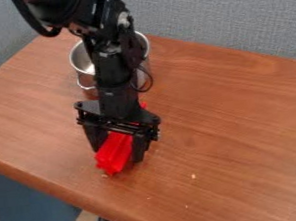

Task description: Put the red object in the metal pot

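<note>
Gripper [120, 144] points down, jaws spread wide either side of the red object [114, 156], which lies on the table [232, 113] near the front edge. Metal pot [89, 61] sits behind the arm. Risk: w/ an off-centre close, bar could tilt, squirt out, or slide off the edge.

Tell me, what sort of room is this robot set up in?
Probably an office or lab corner: a plain wooden table against a grey fabric partition wall, with only a metal pot and a red object laid out.
</note>
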Action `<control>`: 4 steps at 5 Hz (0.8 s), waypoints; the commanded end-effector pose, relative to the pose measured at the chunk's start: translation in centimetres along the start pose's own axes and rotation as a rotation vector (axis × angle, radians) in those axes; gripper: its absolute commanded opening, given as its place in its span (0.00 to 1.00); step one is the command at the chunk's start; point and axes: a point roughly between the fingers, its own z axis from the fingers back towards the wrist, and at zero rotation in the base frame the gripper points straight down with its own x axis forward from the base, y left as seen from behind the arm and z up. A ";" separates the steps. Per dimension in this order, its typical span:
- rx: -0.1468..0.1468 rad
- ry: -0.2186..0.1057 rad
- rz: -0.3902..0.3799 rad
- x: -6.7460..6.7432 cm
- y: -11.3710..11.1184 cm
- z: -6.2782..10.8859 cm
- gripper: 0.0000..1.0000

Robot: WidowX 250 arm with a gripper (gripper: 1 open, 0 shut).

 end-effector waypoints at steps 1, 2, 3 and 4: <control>0.007 -0.017 -0.004 0.2 0.1 0.5 1.00; 0.015 -0.022 -0.001 0.1 0.2 0.8 1.00; 0.014 -0.021 0.001 0.2 0.4 0.6 0.00; 0.015 -0.017 0.001 0.0 0.5 0.9 0.00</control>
